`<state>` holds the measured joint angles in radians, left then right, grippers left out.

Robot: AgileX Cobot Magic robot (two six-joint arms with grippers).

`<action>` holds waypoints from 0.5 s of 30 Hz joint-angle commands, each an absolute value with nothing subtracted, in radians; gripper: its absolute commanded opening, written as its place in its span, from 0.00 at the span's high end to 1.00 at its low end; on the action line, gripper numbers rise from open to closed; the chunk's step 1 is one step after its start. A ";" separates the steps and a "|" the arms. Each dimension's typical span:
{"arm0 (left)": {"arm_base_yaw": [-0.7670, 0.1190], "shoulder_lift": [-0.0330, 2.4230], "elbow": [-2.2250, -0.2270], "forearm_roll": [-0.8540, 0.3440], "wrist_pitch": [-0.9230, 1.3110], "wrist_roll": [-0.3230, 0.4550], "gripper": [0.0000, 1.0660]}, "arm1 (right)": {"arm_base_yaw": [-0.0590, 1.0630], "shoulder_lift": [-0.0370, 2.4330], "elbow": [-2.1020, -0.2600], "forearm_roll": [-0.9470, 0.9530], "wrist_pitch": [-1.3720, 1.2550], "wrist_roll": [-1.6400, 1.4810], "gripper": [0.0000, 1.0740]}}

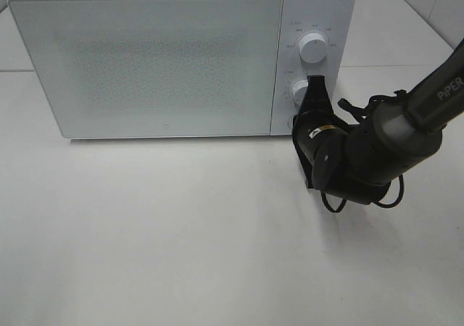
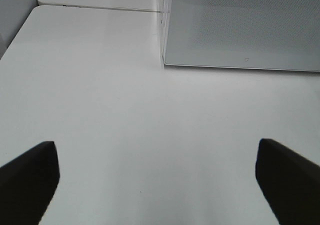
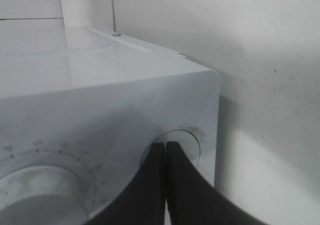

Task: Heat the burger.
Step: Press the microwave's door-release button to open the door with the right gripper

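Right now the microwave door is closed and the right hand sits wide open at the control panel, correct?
No. The right hand is shut tight, not wide open; the right wrist view shows it. It is at the control panel, and the microwave door is closed.

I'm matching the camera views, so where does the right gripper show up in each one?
Exterior high: right gripper right of centre, tips at the microwave's control panel.
Left wrist: not in view.
Right wrist: right gripper in the foreground, shut, by a round button.
Shared landmark: the white microwave.
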<state>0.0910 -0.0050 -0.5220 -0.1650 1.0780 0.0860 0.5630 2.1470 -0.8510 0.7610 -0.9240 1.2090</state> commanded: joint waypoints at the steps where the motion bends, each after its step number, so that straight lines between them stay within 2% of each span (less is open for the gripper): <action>1: 0.095 -0.025 -0.521 -0.167 1.068 0.087 0.06 | 0.559 2.155 -0.874 0.750 -0.930 1.197 1.00; 15: 0.095 -0.025 -0.521 -0.167 1.068 0.087 0.06 | 0.559 2.155 -0.928 0.765 -0.983 1.197 1.00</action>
<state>0.0910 -0.0050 -0.5220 -0.1650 1.0780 0.0860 0.5660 2.1620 -0.8930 0.7910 -0.9020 1.2090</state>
